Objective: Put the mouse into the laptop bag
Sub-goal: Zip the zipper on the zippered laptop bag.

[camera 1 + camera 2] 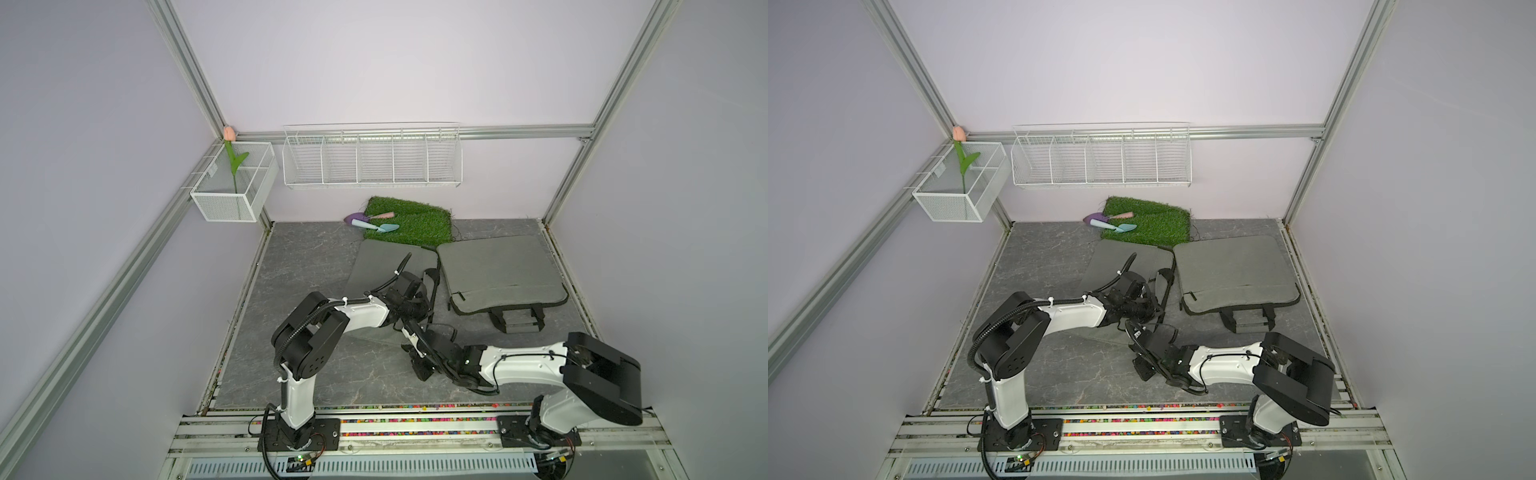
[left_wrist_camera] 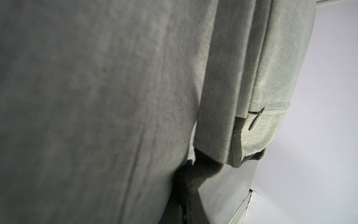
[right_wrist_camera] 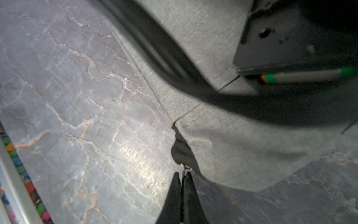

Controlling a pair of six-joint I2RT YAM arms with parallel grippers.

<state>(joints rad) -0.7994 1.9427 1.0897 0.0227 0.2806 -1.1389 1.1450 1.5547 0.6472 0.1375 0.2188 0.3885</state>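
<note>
Laptop bag zipper pull is pinched in the closed right gripper at its corner.

- The laptop bag is a flat case of grey woven cloth. It lies on the dark marbled table, left of the middle.
- At its near corner, black lining shows at the seam. The right hand is pinched tight on a small metal zipper pull there.
- A second bag of the same grey cloth lies flat just to its right. Its black handles lie on the near side, and a pocket zipper crosses its top face.
</note>
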